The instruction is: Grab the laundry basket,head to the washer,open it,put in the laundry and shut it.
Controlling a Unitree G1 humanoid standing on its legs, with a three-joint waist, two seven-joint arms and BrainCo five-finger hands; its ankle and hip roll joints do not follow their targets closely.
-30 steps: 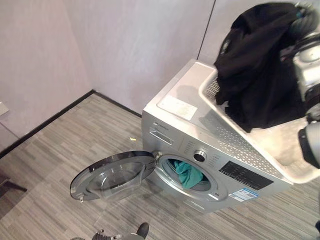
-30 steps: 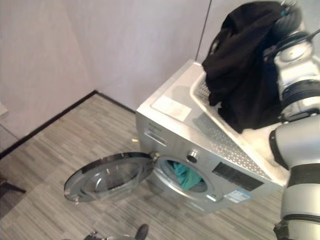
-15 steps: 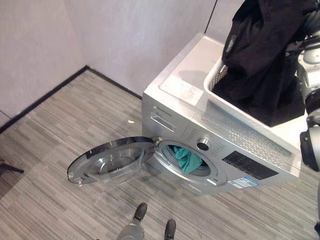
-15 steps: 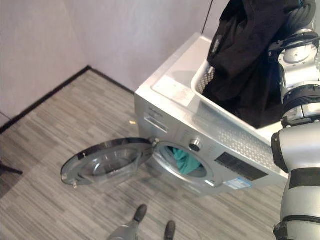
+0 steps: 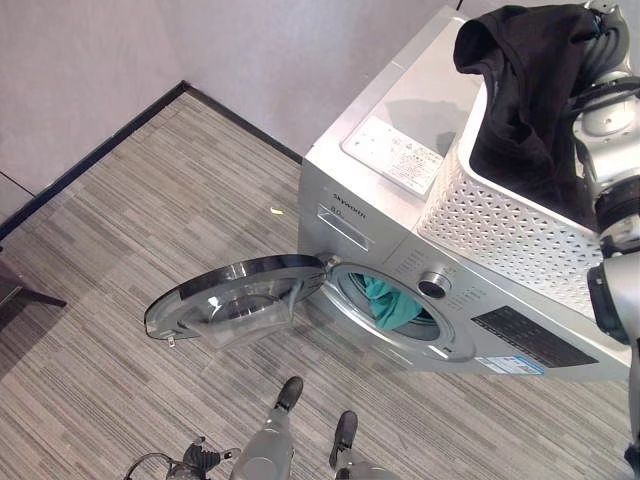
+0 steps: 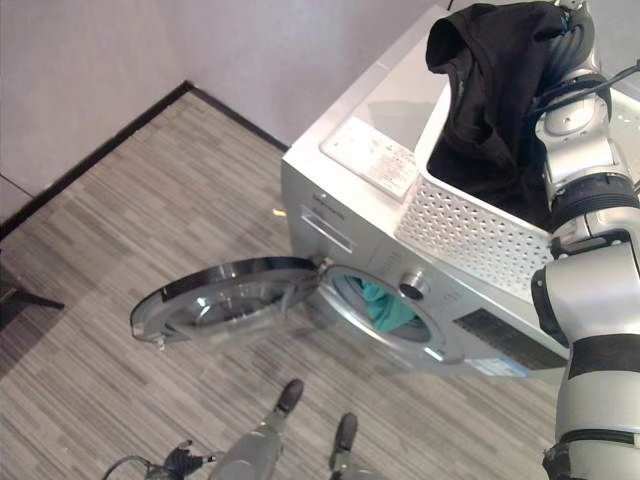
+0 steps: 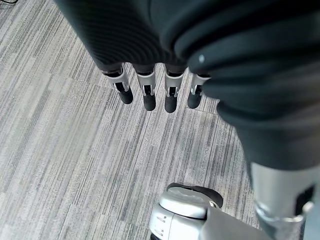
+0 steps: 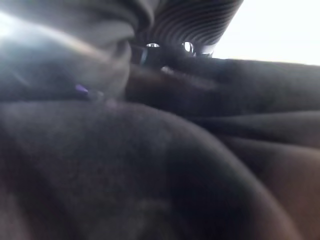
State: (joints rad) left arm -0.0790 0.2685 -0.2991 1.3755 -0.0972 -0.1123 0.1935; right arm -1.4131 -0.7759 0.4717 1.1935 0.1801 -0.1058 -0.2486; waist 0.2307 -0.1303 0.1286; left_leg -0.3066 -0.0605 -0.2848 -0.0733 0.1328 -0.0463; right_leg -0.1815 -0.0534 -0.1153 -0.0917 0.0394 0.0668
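One black garment [image 5: 525,95] hangs lifted above the white laundry basket [image 5: 500,230], which sits on top of the washer [image 5: 400,200]. The right hand [image 8: 187,30] is buried in that cloth; it probably grips the fabric, but I cannot tell how its fingers are set. Well below them, the washer door [image 5: 235,300] stands open, with teal laundry [image 5: 390,303] in the drum. The left hand [image 7: 150,60] hangs over the floor [image 7: 60,150], fingers [image 7: 146,95] straight and released.

Black garment [image 5: 525,90] above basket [image 5: 500,225] (white)
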